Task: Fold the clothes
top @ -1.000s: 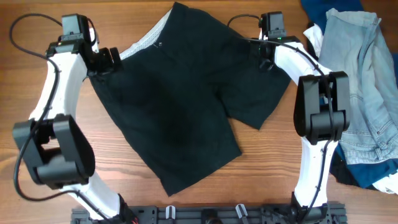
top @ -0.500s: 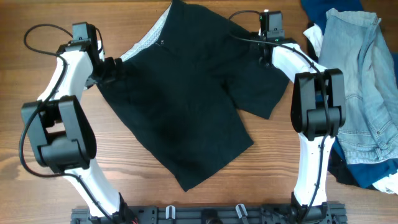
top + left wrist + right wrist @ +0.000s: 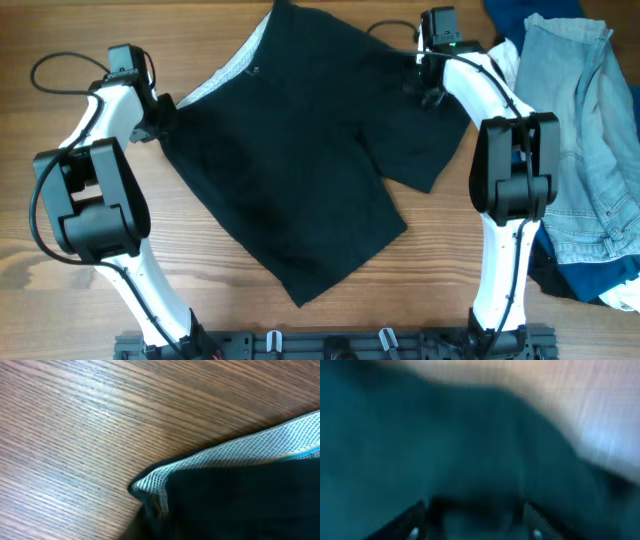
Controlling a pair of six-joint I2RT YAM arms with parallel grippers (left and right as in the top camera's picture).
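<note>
Over on the left, the left gripper [image 3: 163, 108] sits low at the near corner of the shorts [image 3: 300, 170], right where the waistband ends. Its jaws are clenched, and they look to be pinching that corner. From its wrist camera the pale mesh lining [image 3: 235, 452] shows as a strip along the black cloth, and the corner bunches a little at the bottom edge of the view. The fingers themselves are out of that picture.

The shorts lie spread on the wooden table [image 3: 200, 250] at a slant. The waistband runs from the left gripper up to the far edge. One leg points down towards the arm bases, and the other points out to the right.

The right gripper [image 3: 428, 92] is on the far side of that right leg, over the black cloth. Its wrist view is badly blurred, but the fingertips [image 3: 535, 533] stand apart with dark fabric beneath them, so it looks released.

Further right, well off the shorts, a heap of other clothes is piled, with light denim [image 3: 580, 120] on top and a bit of white [image 3: 503, 55] at its near edge.
</note>
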